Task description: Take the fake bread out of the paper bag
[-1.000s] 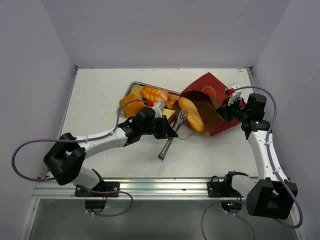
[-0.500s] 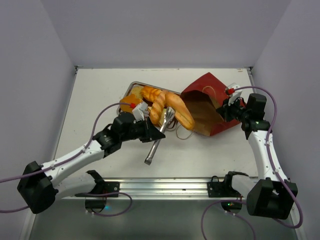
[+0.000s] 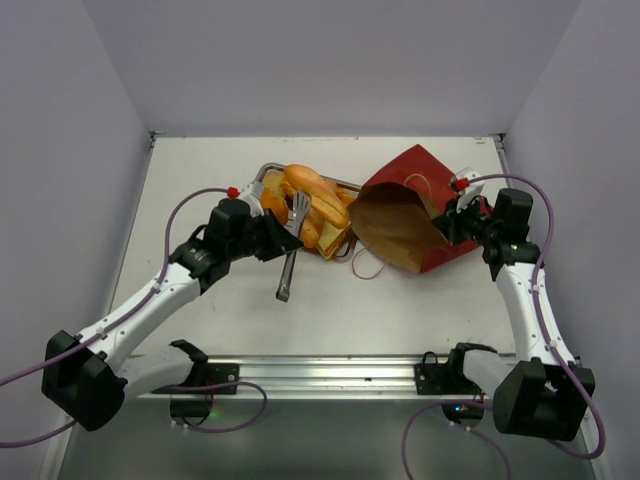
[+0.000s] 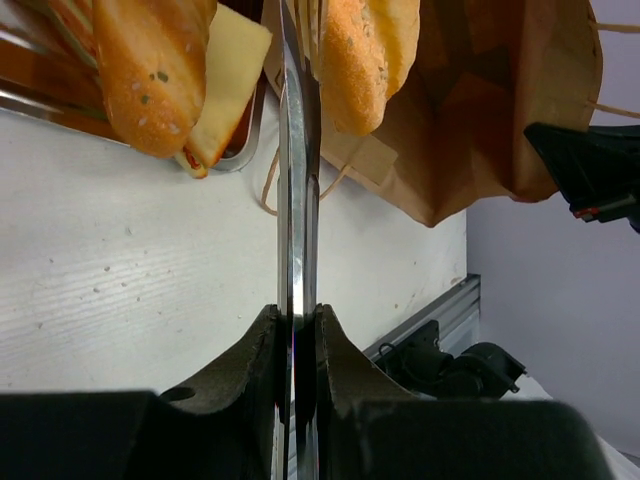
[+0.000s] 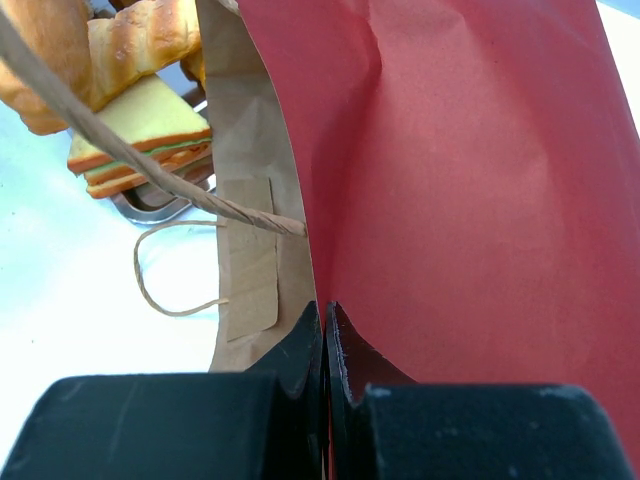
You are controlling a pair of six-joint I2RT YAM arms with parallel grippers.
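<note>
Fake bread (image 3: 315,195) reached half-hidden tray (image 3: 263,170); left hand (image 4: 297,322) grips tongs (image 4: 298,200); right hand (image 5: 326,315) pinches paper bag (image 5: 460,200).

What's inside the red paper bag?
The paper bag shows only brown lining at its open mouth; the fake bread is outside it. The deeper end is covered by red paper, so I cannot see there.

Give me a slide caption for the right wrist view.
Right gripper pinching the paper bag edge, fake bread beyond.

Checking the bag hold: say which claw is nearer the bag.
Right. The right claw pinches the edge of the bag; the left claw is clear of it, out to its left, gripping tongs.
</note>
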